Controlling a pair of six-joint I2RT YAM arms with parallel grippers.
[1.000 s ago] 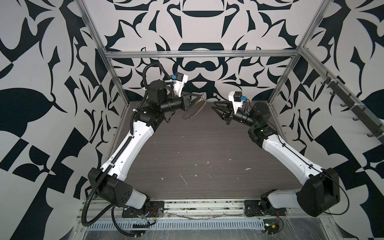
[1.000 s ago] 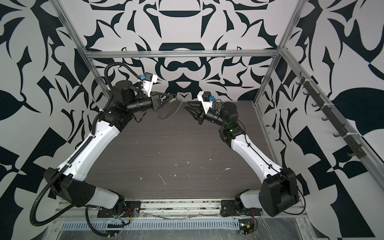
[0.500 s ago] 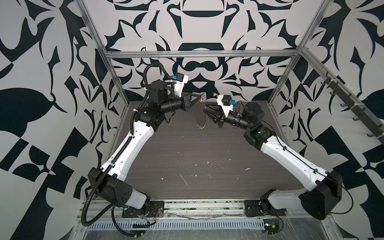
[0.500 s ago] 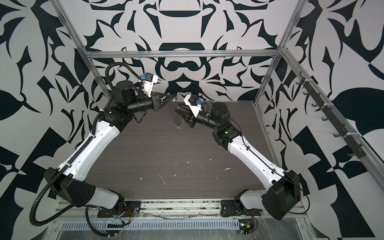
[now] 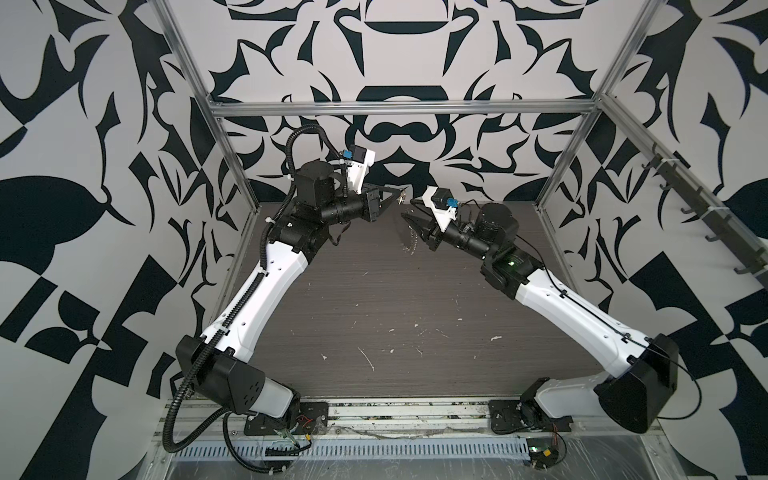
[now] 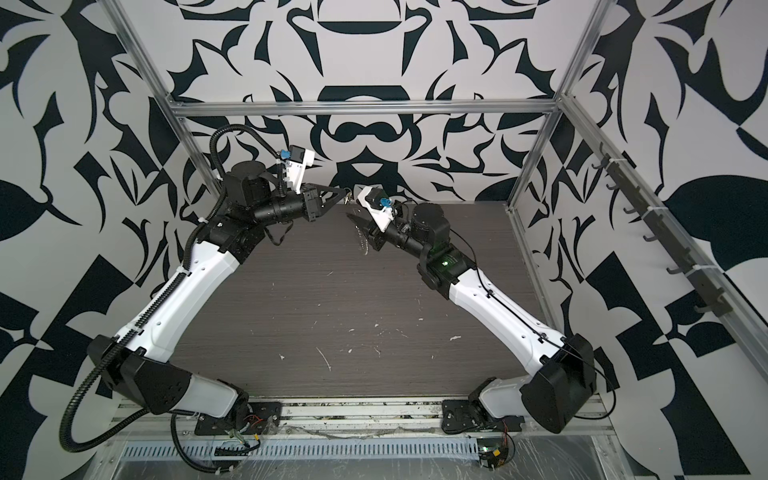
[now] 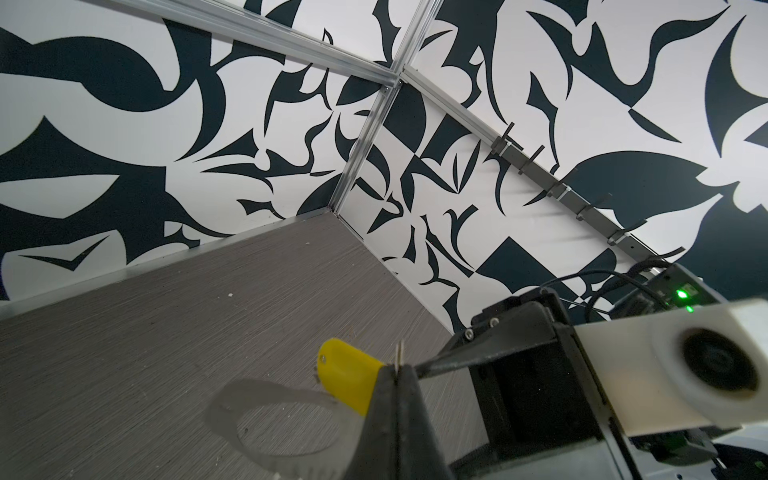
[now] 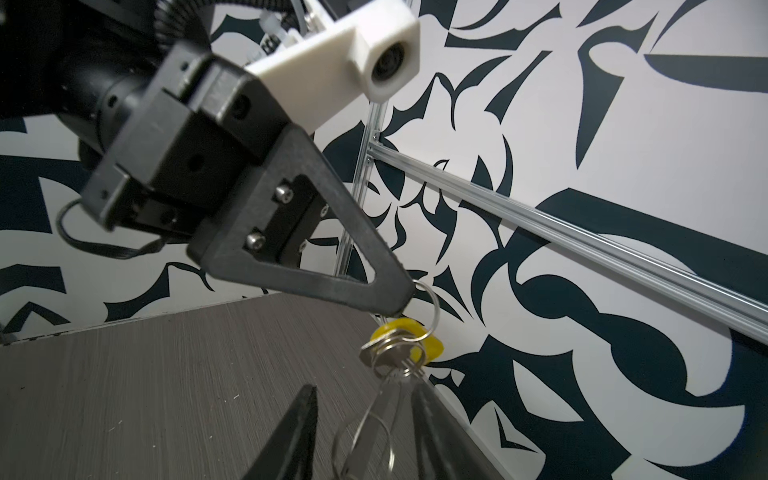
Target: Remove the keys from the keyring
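Gripped the keys point(image 8: 405, 336) in the closed left tool point(image 8: 406, 297) above the far worktop point(image 5: 374, 299) — straddled the keyring point(image 7: 266, 392) with open right tool point(image 8: 365, 392).

place: robot lab enclosure | cues: aluminium frame point(image 5: 399, 109), patterned wall panels point(image 5: 62, 124), scratched tabletop point(image 5: 374, 299)

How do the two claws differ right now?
The left gripper is shut; the right gripper has its jaws apart. The left gripper pinches the key bunch by its thin ring; the right gripper seems to grip nothing, the bunch's lower part dangling between its fingers. Both are black, pointed, and face each other.
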